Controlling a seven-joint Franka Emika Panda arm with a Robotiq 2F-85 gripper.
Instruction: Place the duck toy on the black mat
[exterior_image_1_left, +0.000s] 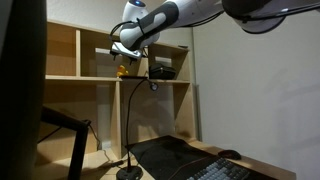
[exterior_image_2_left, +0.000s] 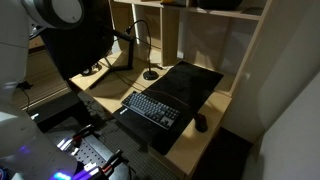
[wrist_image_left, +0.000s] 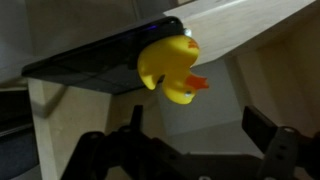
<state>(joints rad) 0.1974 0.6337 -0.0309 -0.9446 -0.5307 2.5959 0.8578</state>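
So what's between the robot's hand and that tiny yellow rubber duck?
Nothing; in the wrist view, the gap between the open hand and the tiny yellow rubber duck is bare.

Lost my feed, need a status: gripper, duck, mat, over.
Gripper open, empty, up at the shelf. Duck on the shelf, not gripped. Mat down below, keyboard lying on part of it.

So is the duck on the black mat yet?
Not yet. The duck toy is up at the shelf, near the open gripper; the black mat lies below on the desk.
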